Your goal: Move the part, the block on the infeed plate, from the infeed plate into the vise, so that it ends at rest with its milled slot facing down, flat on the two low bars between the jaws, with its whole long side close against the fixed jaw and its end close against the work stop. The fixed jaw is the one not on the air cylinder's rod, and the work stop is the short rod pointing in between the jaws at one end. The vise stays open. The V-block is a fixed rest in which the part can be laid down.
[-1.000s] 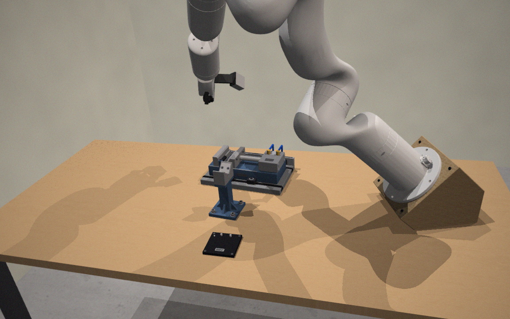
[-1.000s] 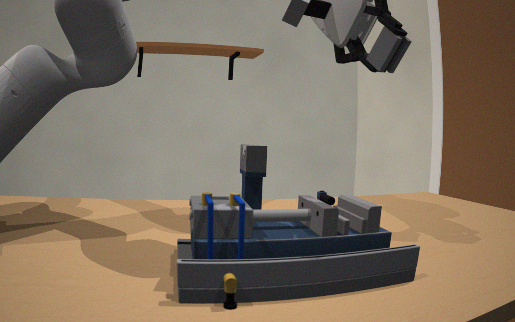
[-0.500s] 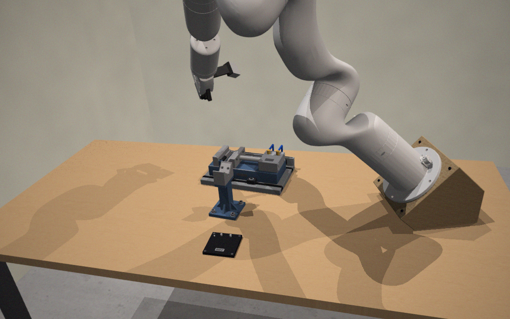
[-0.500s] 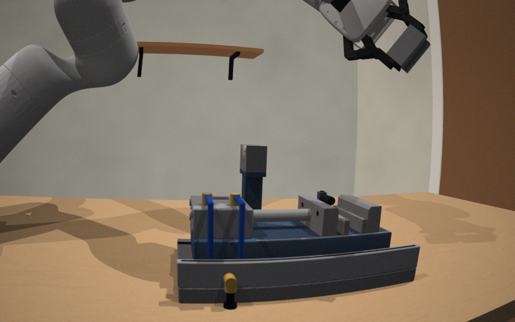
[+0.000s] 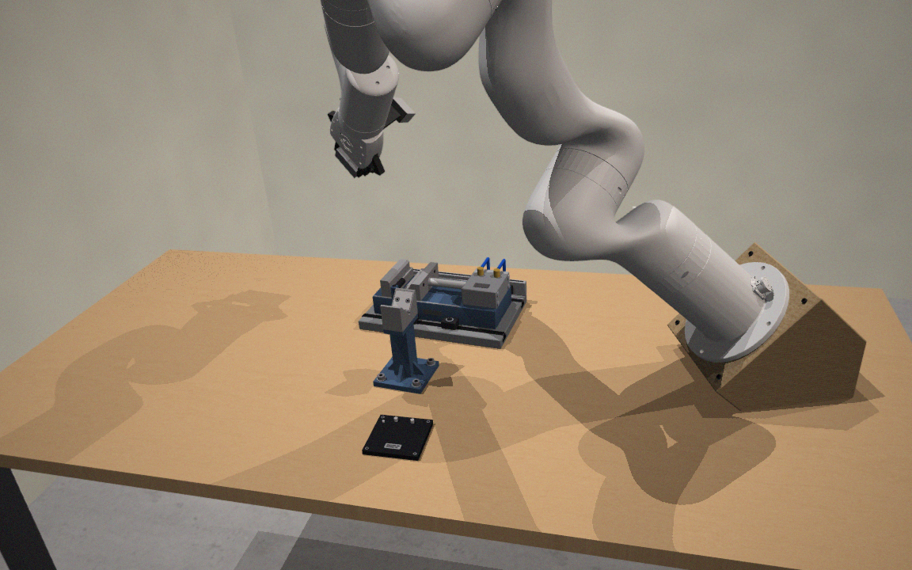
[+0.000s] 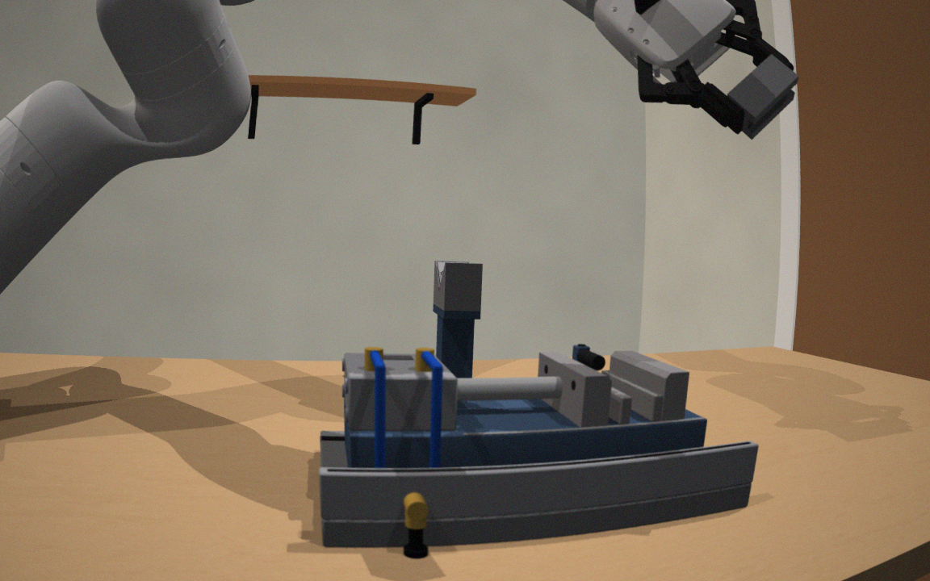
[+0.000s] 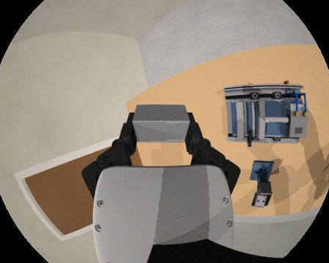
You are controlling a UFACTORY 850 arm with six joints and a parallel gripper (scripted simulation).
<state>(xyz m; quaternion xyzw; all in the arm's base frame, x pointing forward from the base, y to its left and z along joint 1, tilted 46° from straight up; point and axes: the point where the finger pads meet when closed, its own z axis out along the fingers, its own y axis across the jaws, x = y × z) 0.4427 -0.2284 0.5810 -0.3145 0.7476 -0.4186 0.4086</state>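
My gripper (image 6: 750,97) is shut on the part (image 7: 161,123), a plain grey block, and holds it high in the air above and to the left of the vise. In the top view the gripper (image 5: 360,164) hides the part. I cannot see the milled slot. The vise (image 5: 445,301) stands open on the table; its two jaws (image 6: 616,390) have a gap between them. The work stop (image 6: 588,357) is a short dark rod at the near end of the jaws. The black infeed plate (image 5: 397,436) lies bare near the front edge. The V-block (image 5: 400,312) stands on a blue post.
The air cylinder (image 6: 389,401) with blue hoses sits at the vise's right end in the top view. The arm's wooden wedge base (image 5: 785,347) stands at the right. A wall shelf (image 6: 360,89) hangs behind.
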